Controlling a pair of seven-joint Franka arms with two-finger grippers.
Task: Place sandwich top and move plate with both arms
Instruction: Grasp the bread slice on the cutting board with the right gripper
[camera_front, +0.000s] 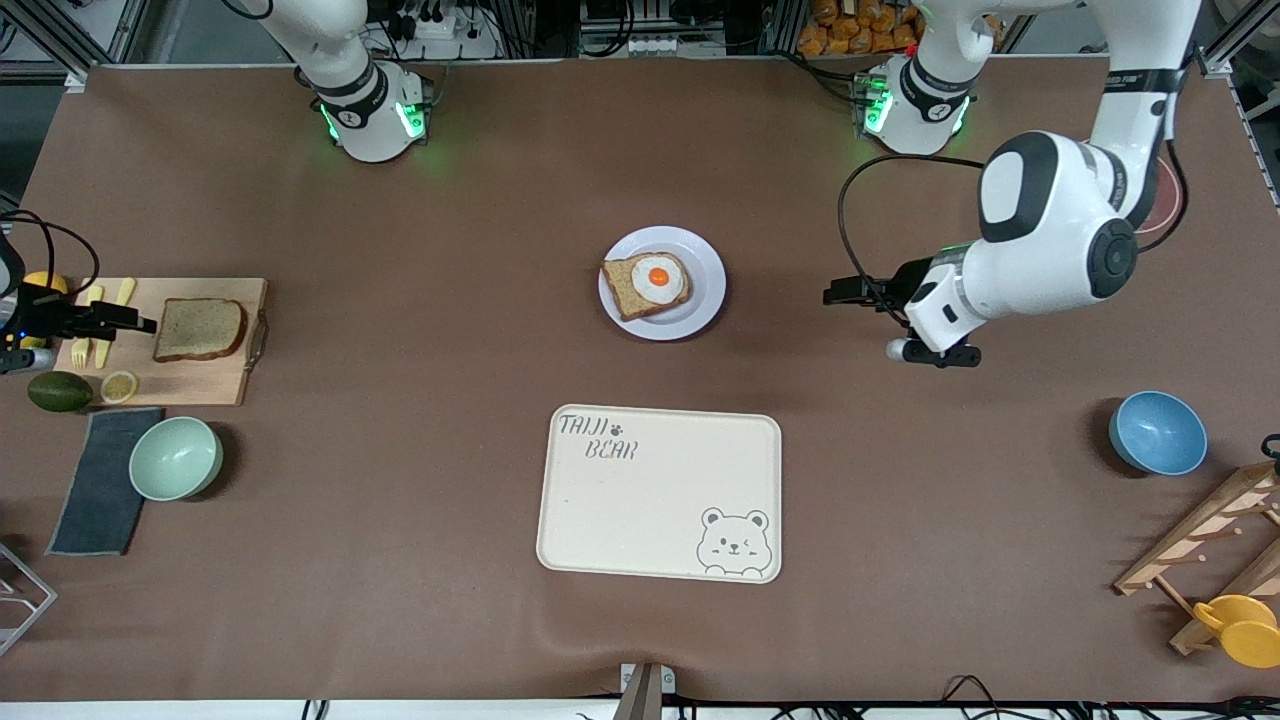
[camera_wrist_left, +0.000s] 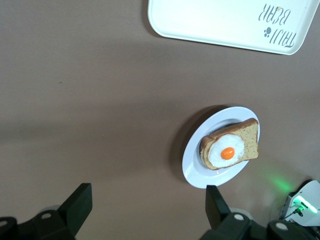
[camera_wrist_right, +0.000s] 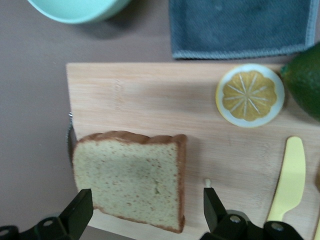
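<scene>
Left wrist view: left claw (camera_wrist_left: 145, 210) hangs over bare brown desk (camera_wrist_left: 90, 100), jaws wide apart, nothing between them. One fingertip (camera_wrist_left: 80, 200) shows on each side at the frame edge. Plate (camera_wrist_left: 192, 165) sits on the desk, near one fingertip but apart from it. On it: a bread slice (camera_wrist_left: 247, 135) with a fried egg (camera_wrist_left: 226, 151) on top, yolk orange, slice reaching the plate rim on one side. Tray (camera_wrist_left: 210, 20) lies well apart from the plate, only partly in frame, "TAIJI BEAR" lettering (camera_wrist_left: 276, 25) on it. Green-lit arm base (camera_wrist_left: 302, 202) shows in one corner.
</scene>
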